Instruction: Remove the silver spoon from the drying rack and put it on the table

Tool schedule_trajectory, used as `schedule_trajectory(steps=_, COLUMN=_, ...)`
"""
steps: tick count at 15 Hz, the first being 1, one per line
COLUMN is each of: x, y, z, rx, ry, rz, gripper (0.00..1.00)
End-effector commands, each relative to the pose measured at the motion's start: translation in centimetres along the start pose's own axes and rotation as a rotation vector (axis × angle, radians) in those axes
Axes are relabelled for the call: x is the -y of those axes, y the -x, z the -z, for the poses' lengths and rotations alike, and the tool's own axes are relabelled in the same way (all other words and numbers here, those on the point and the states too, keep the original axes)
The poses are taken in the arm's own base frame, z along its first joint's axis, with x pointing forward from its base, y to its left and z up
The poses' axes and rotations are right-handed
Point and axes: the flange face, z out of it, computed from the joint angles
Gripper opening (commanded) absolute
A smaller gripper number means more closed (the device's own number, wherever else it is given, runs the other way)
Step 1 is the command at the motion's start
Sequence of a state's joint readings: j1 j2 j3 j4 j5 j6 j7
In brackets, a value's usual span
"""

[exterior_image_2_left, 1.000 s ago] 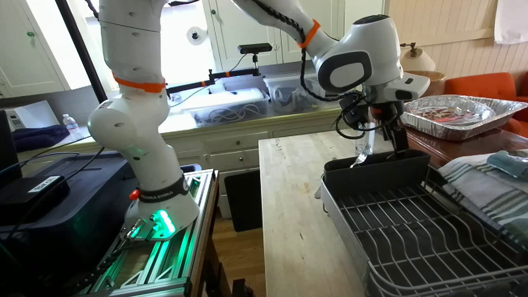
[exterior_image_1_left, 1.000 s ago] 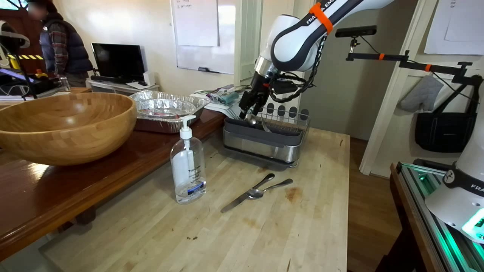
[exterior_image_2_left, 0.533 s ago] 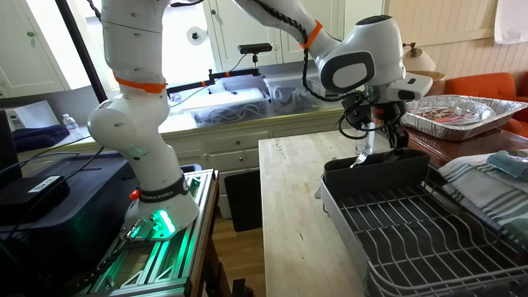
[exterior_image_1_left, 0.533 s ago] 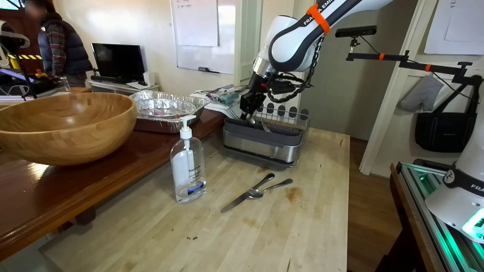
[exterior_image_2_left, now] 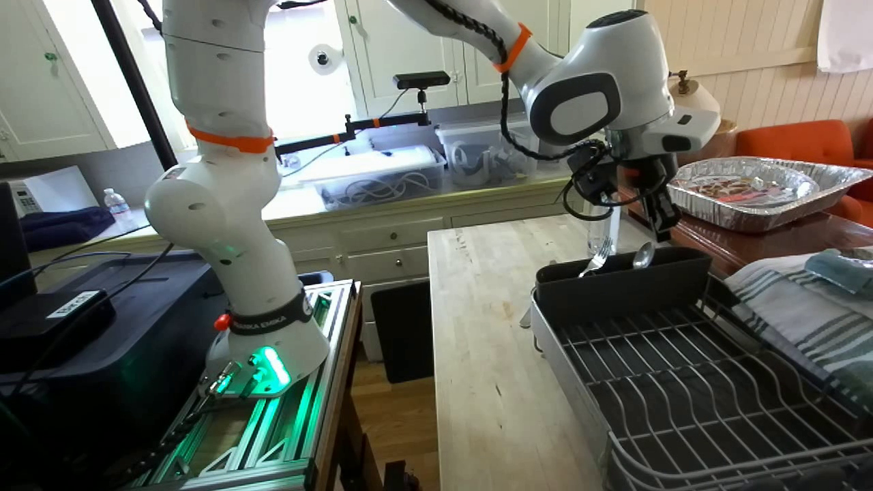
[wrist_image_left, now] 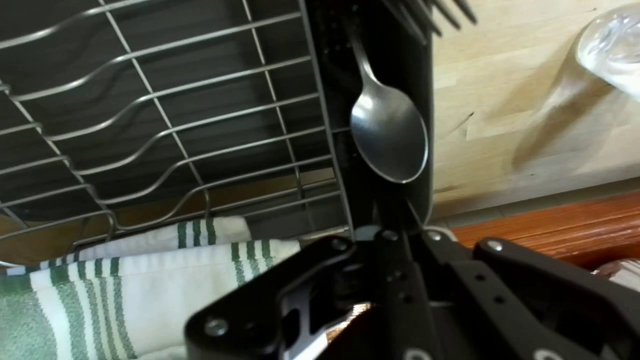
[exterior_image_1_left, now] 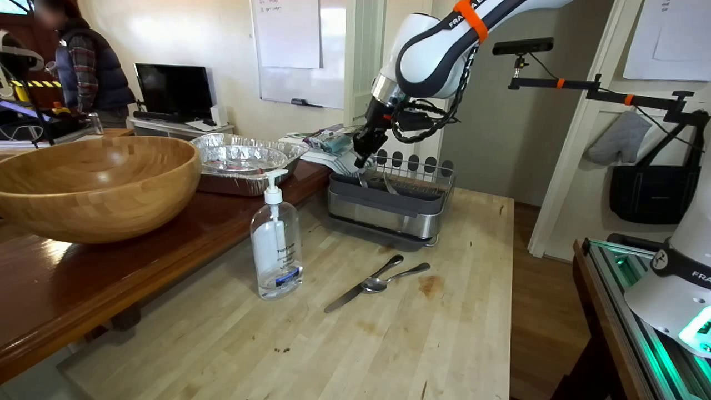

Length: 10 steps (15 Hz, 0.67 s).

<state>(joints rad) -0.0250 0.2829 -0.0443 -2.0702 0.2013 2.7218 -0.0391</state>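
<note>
Here, silver spoon [wrist_image_left: 390,135] in drying rack [exterior_image_1_left: 386,218], just below the pressed-together jaws

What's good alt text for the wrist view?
A silver spoon sits bowl-up in the dark holder of the drying rack, the gripper below it in frame. Fork tines at top, striped towel lower left, table right.

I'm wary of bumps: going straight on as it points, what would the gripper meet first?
Probably the dark cutlery holder, beside the silver spoon in it; depth is unclear, the gripper might graze that spoon first.
</note>
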Motion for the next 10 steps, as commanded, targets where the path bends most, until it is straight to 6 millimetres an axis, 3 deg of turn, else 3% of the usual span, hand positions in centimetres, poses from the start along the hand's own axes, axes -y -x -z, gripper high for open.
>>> schedule_trajectory(steps=1, x=0.0, y=0.3, z=0.6, rx=-0.015, ry=0.006, rz=0.005, gripper=0.00)
schedule_trajectory(steps=2, x=0.1, y=0.3, z=0.7, rx=-0.017, ry=0.010, rz=0.003, gripper=0.00)
schedule_trajectory(steps=3, x=0.1, y=0.3, z=0.8, rx=-0.017, ry=0.013, rz=0.000, gripper=0.25)
schedule_trajectory(steps=5, x=0.1, y=0.3, z=0.7, rx=-0.014, ry=0.016, rz=-0.009, gripper=0.32)
schedule_trajectory(steps=10, x=0.4, y=0.4, z=-0.3, rx=0.010, ry=0.013, rz=-0.119, gripper=0.69)
